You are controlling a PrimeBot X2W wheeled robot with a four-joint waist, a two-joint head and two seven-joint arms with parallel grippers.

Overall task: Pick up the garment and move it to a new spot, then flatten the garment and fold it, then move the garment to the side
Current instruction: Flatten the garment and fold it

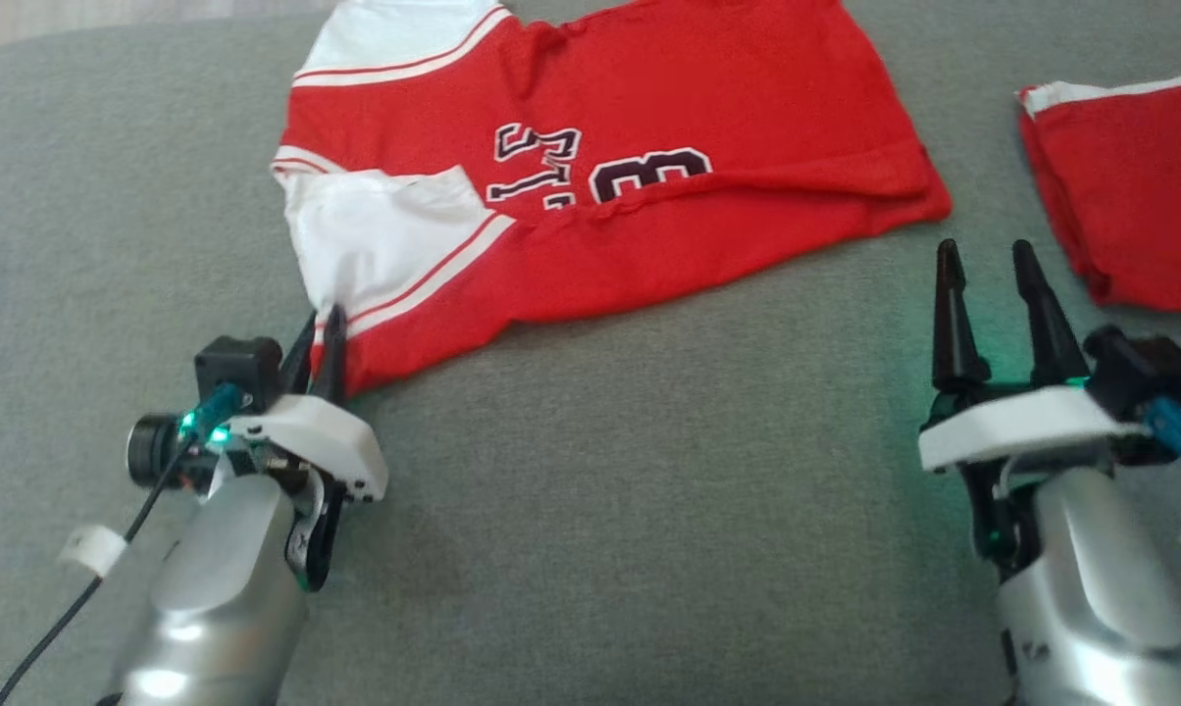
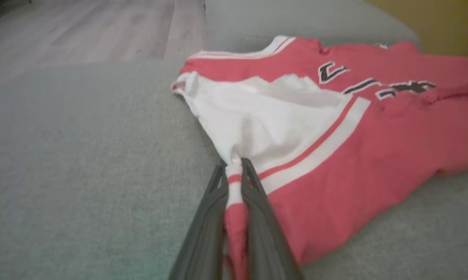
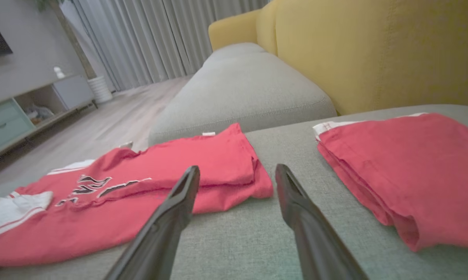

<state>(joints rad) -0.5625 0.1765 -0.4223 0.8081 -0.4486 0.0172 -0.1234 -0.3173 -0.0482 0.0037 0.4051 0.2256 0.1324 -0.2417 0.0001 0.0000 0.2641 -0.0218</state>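
A red garment with white sleeves and dark lettering lies partly folded on the grey cushion; it also shows in the left wrist view and the right wrist view. My left gripper is shut on the garment's near-left corner, where the white sleeve and red hem bunch between the fingers. My right gripper hovers open just below the garment's right end, holding nothing, with its fingertips apart above bare cushion.
A second red garment, folded, lies at the right edge of the grey cushion. A yellow sofa back rises behind it. Beyond the cushion's far edge are wooden floor, curtains and a low cabinet.
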